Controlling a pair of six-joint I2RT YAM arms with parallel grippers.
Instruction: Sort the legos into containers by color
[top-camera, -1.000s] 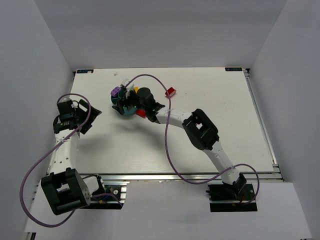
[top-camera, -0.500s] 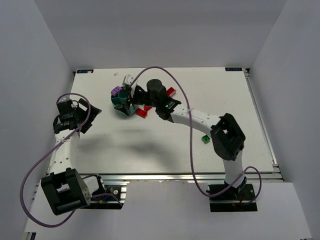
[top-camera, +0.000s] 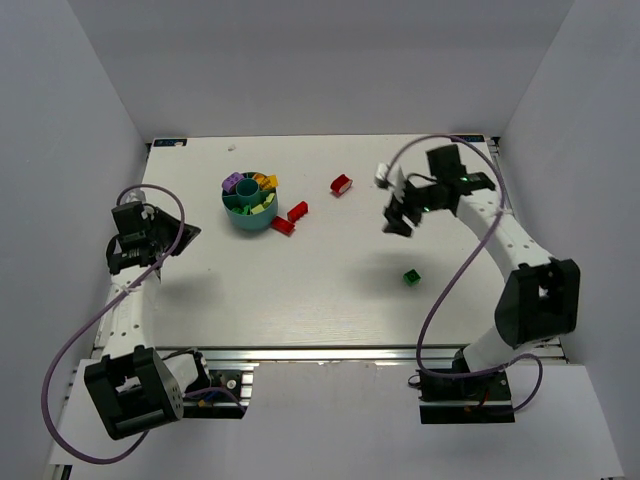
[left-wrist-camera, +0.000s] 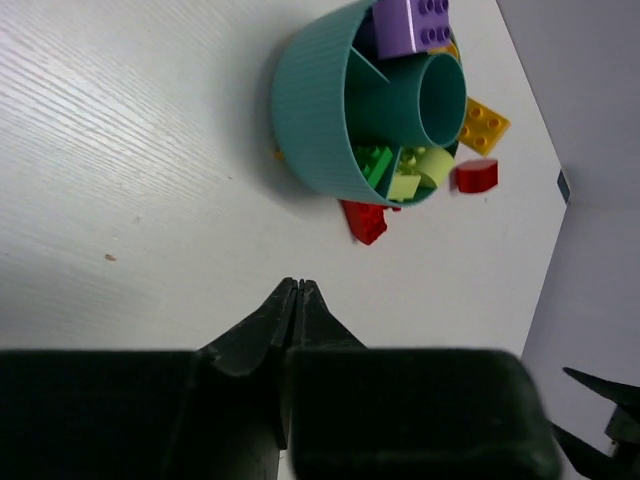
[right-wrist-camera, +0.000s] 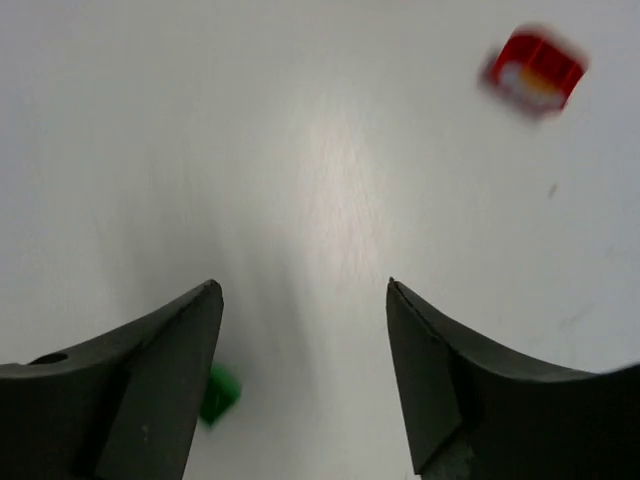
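Observation:
The round teal cup (top-camera: 250, 214) (left-wrist-camera: 318, 110) stands at the back left. Its containers hold a purple lego (top-camera: 238, 183) (left-wrist-camera: 410, 25), green legos (left-wrist-camera: 375, 160) and pale yellow-green ones (left-wrist-camera: 425, 170). An orange lego (top-camera: 266, 182) (left-wrist-camera: 483, 122) lies at its rim. Two red legos (top-camera: 297, 211) (top-camera: 283, 226) lie just right of the cup, and a third red lego (top-camera: 341, 184) (right-wrist-camera: 535, 68) lies further right. A small green lego (top-camera: 411, 276) (right-wrist-camera: 218, 393) lies mid-right. My left gripper (top-camera: 186, 232) (left-wrist-camera: 298, 285) is shut and empty, left of the cup. My right gripper (top-camera: 397, 215) (right-wrist-camera: 300, 285) hangs open and empty above the table's right half.
White walls close in the table on the left, back and right. The right arm's purple cable (top-camera: 440, 300) loops over the table's right side. The left arm's cable (top-camera: 75, 345) hangs off the near left edge.
My right arm has swung from over the cup to the right side of the table, uncovering the cup. The left gripper's jaws have closed.

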